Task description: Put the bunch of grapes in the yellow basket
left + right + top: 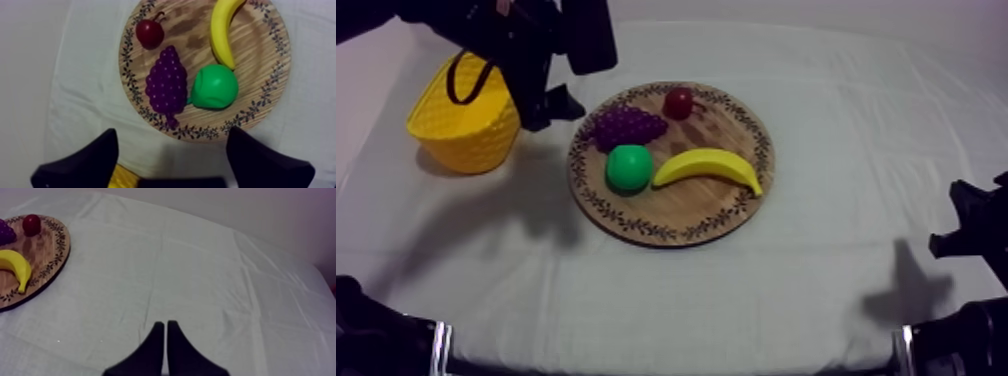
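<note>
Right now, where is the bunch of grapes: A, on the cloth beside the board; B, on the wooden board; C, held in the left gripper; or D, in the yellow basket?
B: the bunch of grapes lies on the wooden board between the small red fruit and the pear, and the left gripper is open near the board's edge, holding nothing.

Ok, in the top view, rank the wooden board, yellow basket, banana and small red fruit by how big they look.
Largest to smallest:
1. wooden board
2. yellow basket, clearly smaller than the board
3. banana
4. small red fruit
No two look alike.
</note>
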Tool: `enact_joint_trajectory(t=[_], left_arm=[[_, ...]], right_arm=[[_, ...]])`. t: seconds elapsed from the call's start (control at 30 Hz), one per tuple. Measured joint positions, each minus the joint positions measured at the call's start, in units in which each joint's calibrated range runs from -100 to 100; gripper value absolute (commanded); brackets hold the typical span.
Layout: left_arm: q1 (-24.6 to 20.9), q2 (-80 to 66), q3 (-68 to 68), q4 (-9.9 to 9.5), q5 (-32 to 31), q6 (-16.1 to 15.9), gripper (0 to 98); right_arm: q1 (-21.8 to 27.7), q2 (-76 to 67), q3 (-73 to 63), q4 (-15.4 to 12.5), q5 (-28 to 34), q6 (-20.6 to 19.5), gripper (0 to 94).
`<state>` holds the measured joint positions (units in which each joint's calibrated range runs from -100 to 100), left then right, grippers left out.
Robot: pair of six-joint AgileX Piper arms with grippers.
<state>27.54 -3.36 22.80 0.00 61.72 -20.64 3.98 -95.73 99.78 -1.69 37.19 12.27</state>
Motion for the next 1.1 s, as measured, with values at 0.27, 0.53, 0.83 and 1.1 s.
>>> enact_joint_trajectory(t=[0.27, 0.53, 0.83, 1.1], left_arm=[[0.0, 0.58, 2.39, -0.5, -2.95, 0.29, 93.8], [0.61, 3.32, 2.77, -1.01, -5.43, 1.04, 93.4], [0.59, 10.2, 0.47, -1.74, -9.01, 1.91, 93.4], [0.28, 19.5, -6.56, -2.43, -11.0, 2.28, 92.1]], right_arm=[[0.0, 0.0, 0.0, 0.0, 0.0, 0.0, 0.5], [0.0, 0.0, 0.0, 0.0, 0.0, 0.0, 0.5], [0.0, 0.0, 0.0, 0.0, 0.0, 0.0, 0.5], [0.0, 0.0, 0.0, 0.0, 0.0, 0.0, 0.5]])
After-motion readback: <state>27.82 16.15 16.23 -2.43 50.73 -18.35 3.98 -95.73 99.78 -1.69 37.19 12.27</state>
